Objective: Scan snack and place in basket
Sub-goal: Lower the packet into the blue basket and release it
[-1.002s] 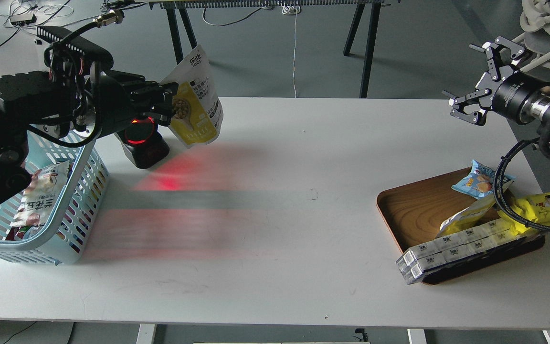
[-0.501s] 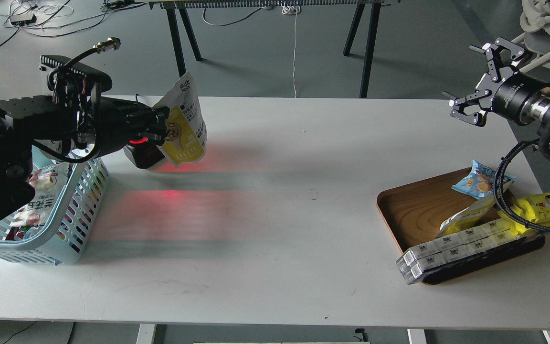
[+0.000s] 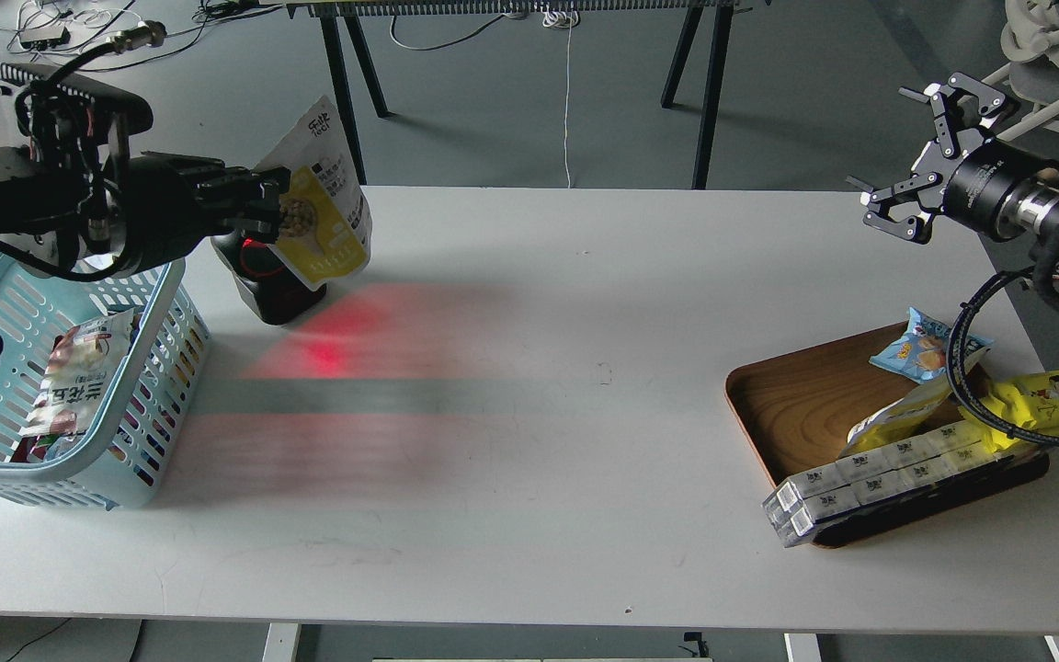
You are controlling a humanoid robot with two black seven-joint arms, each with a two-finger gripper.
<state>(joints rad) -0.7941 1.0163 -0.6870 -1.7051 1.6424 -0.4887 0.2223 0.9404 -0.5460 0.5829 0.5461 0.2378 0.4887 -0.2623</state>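
Head view: the left pincer (image 3: 265, 198) grips the snack pouch (image 3: 320, 216) above the black scanner (image 3: 267, 290), beside the blue basket (image 3: 162, 368), so the code is read. The right pincer (image 3: 916, 152) hangs open, idle.

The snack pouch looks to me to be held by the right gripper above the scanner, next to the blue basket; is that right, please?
Not quite: the head view shows the left gripper holding the snack pouch above the scanner, next to the blue basket. The right gripper is open and empty.
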